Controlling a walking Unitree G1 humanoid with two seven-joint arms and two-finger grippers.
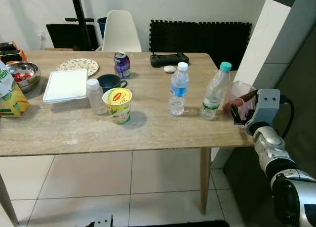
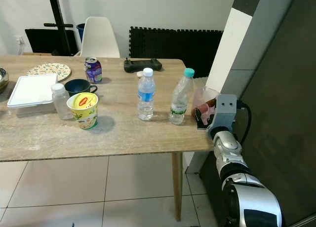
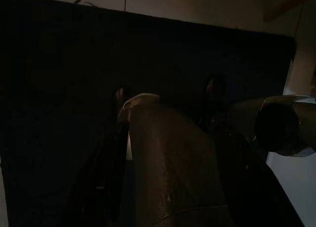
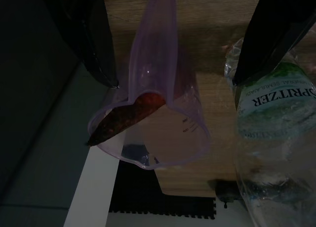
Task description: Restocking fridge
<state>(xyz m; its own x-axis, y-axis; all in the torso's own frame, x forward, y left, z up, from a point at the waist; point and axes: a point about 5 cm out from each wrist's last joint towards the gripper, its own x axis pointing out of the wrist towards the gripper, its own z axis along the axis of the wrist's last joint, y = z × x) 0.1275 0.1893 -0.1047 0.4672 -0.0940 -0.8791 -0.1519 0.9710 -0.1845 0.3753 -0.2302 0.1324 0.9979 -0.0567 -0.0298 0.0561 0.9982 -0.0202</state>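
Matt pale wood-grain tabletop (image 1: 163,131); clear glossy plastic water bottles (image 1: 178,90); shiny steel bowl (image 1: 24,74); translucent pinkish plastic jug (image 4: 158,113); glossy white floor tiles (image 1: 98,182).

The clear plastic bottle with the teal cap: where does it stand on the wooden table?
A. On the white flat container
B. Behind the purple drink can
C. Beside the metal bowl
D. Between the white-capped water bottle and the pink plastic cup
D: the clear plastic bottle with the teal cap stands with the white-capped water bottle on the side of the robot's left and the pink plastic cup at the table's right end.
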